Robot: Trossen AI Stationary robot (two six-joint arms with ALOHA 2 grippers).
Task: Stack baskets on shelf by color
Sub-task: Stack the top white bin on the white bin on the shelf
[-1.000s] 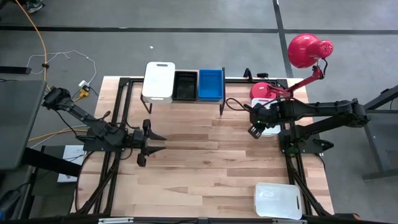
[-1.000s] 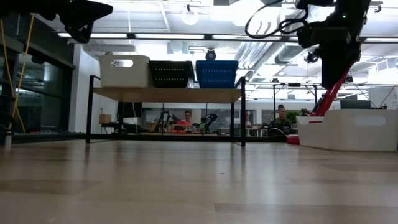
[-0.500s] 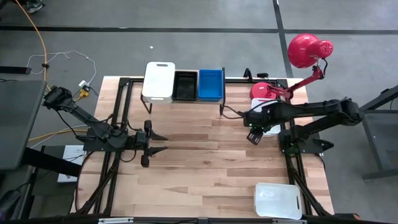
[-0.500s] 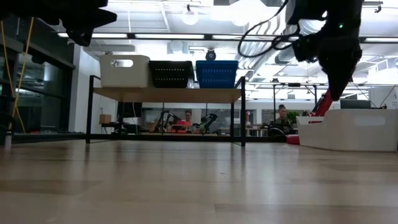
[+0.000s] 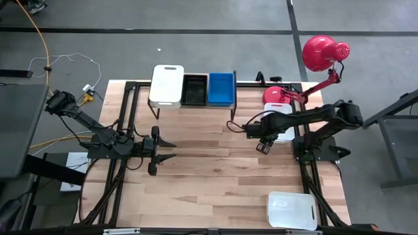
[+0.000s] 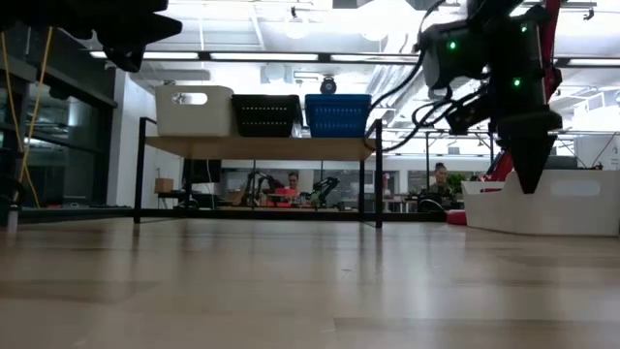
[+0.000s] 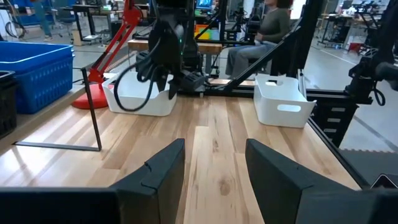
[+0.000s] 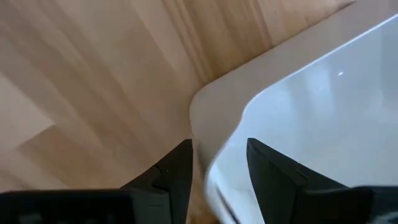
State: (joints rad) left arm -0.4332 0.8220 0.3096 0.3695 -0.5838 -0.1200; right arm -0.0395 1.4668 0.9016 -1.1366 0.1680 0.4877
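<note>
From above, the shelf [image 5: 189,98] at the far edge of the surface [image 5: 209,176] carries three baskets side by side: a white basket [image 5: 166,85] on the left, a black basket [image 5: 194,90] in the middle, a blue basket [image 5: 221,89] on the right. The right hand [image 5: 262,146] hangs over the near-left corner of another white basket [image 5: 285,134] by the red lamp base [image 5: 277,95], and a third white one [image 5: 292,210] sits at the near right corner. The left hand [image 5: 157,148] waits well apart at mid-left, fingers apart and empty. Down at surface level, the shelf row reads the same, and the right arm points down just in front of the white basket [image 6: 542,204] on the right. From the left wrist, the two dark fingers [image 7: 165,171] stand spread with bare wood between them, the right arm working far ahead. The right wrist gives the key shot: fingers [image 8: 171,174] apart, straddling the basket's rim [image 8: 214,109] at its rounded corner, nothing clamped. To do this well, I'd say drop straight down so one finger goes inside the wall and one outside, away from the curve, then close firmly before lifting toward the white one on the shelf.
</note>
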